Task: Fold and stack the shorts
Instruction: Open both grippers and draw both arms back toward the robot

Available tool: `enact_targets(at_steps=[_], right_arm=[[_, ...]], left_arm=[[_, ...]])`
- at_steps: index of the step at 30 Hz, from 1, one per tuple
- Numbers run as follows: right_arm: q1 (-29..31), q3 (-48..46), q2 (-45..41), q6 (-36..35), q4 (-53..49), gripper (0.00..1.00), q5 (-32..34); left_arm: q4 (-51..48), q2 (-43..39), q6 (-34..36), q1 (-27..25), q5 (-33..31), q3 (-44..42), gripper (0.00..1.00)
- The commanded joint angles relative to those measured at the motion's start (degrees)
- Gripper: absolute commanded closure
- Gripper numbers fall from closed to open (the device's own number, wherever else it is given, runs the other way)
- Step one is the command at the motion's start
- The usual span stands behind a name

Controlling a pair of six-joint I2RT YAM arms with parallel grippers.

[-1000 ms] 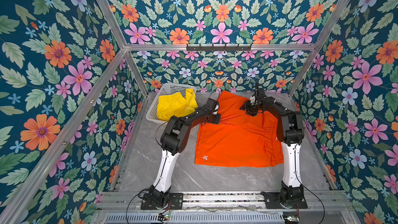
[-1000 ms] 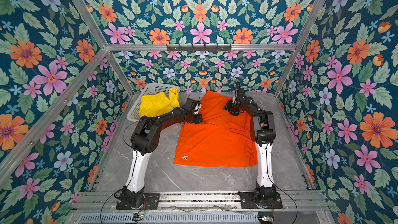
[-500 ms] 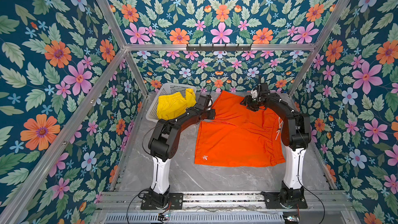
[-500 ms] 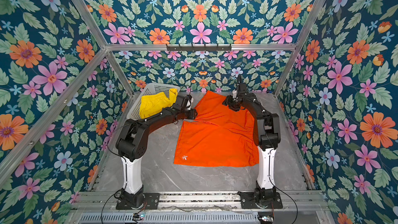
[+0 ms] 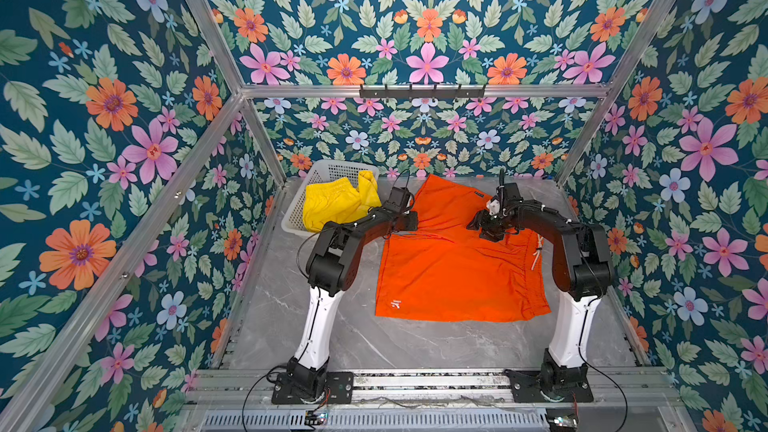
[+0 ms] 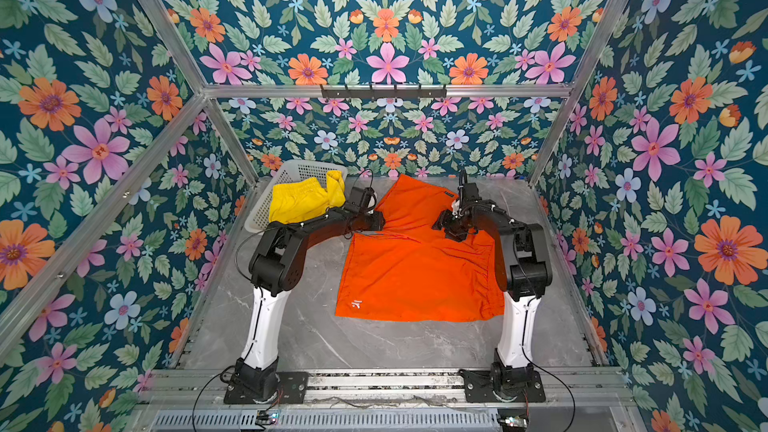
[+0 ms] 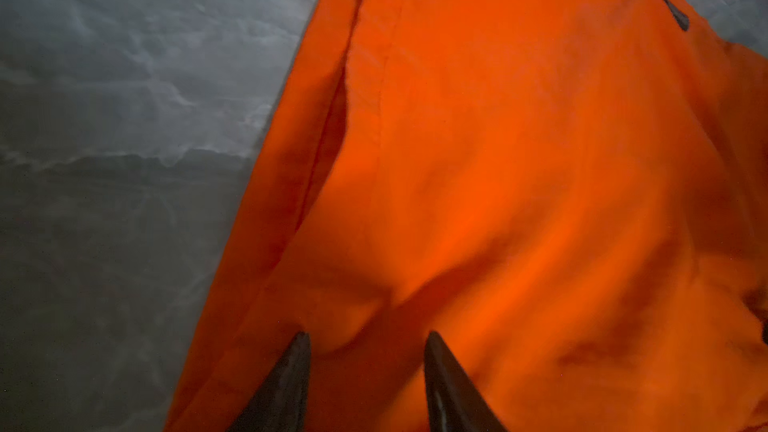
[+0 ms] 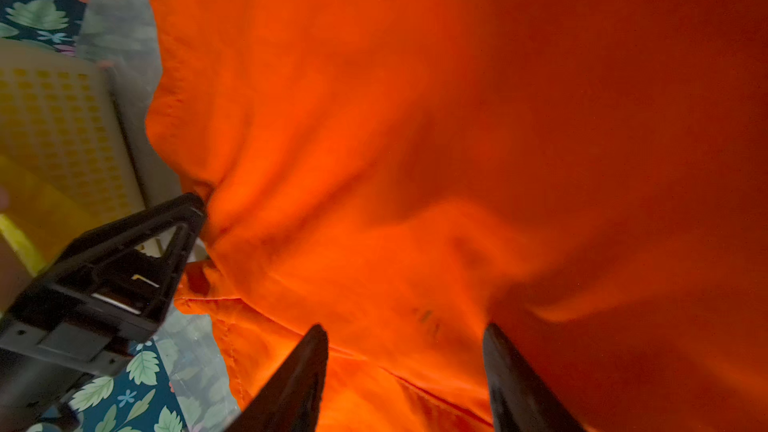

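The orange shorts (image 5: pixel 453 276) (image 6: pixel 415 272) lie spread on the grey table, with one part reaching toward the back wall and a small white logo (image 5: pixel 396 304) at the front left corner. My left gripper (image 5: pixel 410 221) (image 7: pixel 368 336) is at their left edge and open, its jaws apart over the orange cloth (image 7: pixel 519 160). My right gripper (image 5: pixel 485 229) (image 8: pixel 405 328) hovers over the upper right part, also open above the cloth (image 8: pixel 415 118). The yellow shorts (image 5: pixel 336 205) (image 6: pixel 303 201) sit bunched in the basket.
The white perforated basket (image 5: pixel 328 168) (image 8: pixel 54 118) stands at the back left, close to the left arm. A white drawstring (image 5: pixel 538 251) hangs off the right side of the orange shorts. Bare marble table (image 5: pixel 395 347) lies in front. Floral walls enclose three sides.
The left jaws have widened and that gripper has stayed at the left edge of the orange shorts. The right gripper has come forward over the cloth.
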Motion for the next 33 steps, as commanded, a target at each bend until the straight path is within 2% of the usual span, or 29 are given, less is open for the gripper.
enact_targets(at_steps=[1,6,12,15,17,20,22,26,31,33], right_arm=[[-1.12,-1.33,-1.90,0.21,1.06,0.40,1.20],[-3.23,-4.34,-9.21,-1.19,-0.38,0.39,0.73],[-10.75,-13.83,-23.11,-2.31,-9.47,0.37,-0.73],[-15.30,-20.42,-29.93,-1.86,-17.52,0.34,2.19],[-17.93,-25.35,-33.81,0.14,-20.86,0.31,5.67],[-22.27,-34.59,-40.61,5.99,-19.13,0.29,6.17],[-22.59,-38.88,-43.44,9.09,-19.31,0.29,8.58],[-22.52,-41.81,-45.04,12.85,-19.25,0.29,9.84],[-22.54,-44.17,-47.57,14.12,-20.28,0.29,18.41],[-22.59,-45.84,-48.31,14.15,-18.21,0.29,18.47]], left_arm=[[-2.60,-0.79,0.74,1.01,-3.83,-1.52,0.52],[-1.62,-5.08,2.80,1.77,-1.99,-1.91,0.50],[-0.31,-18.40,0.82,0.91,1.65,-5.52,0.47],[-1.23,-26.31,-1.71,0.85,2.68,-11.65,0.47],[-1.87,-32.12,-2.72,0.89,0.97,-17.94,0.47],[-2.57,-39.07,-5.79,0.85,-0.45,-26.84,0.47],[-2.57,-42.39,-8.14,0.68,-0.21,-32.05,0.48],[-2.92,-46.99,-12.14,0.36,-1.02,-40.32,0.48],[-3.52,-49.54,-14.54,0.24,-1.20,-45.57,0.48],[-3.56,-50.11,-15.01,0.19,-1.40,-46.70,0.48]])
